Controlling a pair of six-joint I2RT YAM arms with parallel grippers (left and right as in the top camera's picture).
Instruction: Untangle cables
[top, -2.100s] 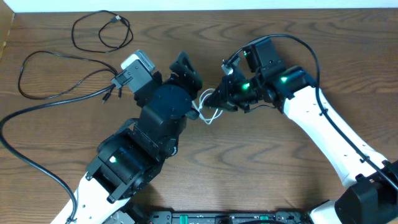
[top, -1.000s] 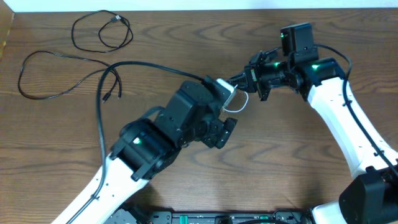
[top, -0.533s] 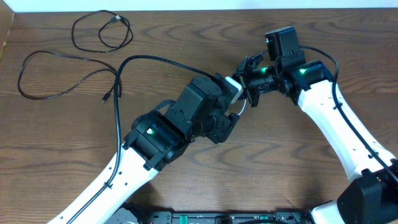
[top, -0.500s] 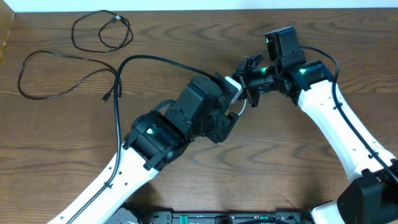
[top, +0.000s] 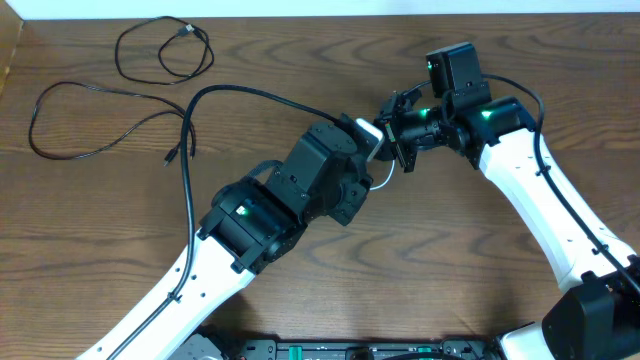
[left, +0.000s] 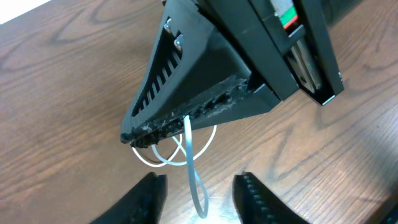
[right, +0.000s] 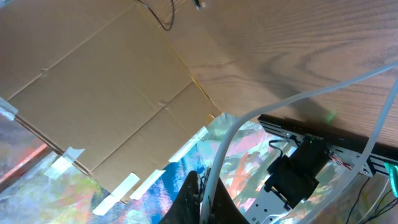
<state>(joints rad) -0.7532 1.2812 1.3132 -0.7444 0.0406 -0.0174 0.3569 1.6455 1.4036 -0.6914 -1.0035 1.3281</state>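
So, the right gripper (right: 202, 196) is pressed together on the white cable (left: 187, 146), pinching it right at the fingertips. The cord hangs below those tips in a couple of thin loops over the table (top: 450, 280). The left gripper (left: 200, 191) sits just under that with its fingers spread. A loop of the white cord dangles into the gap between them (from the wrist view, neither finger looks to be touching it). Overhead, the two grippers are nearly nose to nose, the left one just below the right one's tips. The black cords are nowhere near either hand. The small looped black cable (top: 165, 52) and the longer black cable (top: 95, 125) both lie flat, well apart from the grippers, out past the left arm toward the far corner. The right wrist view also catches a taped cardboard panel (right: 93, 93) beyond the table edge. I can't tell if it's a box.
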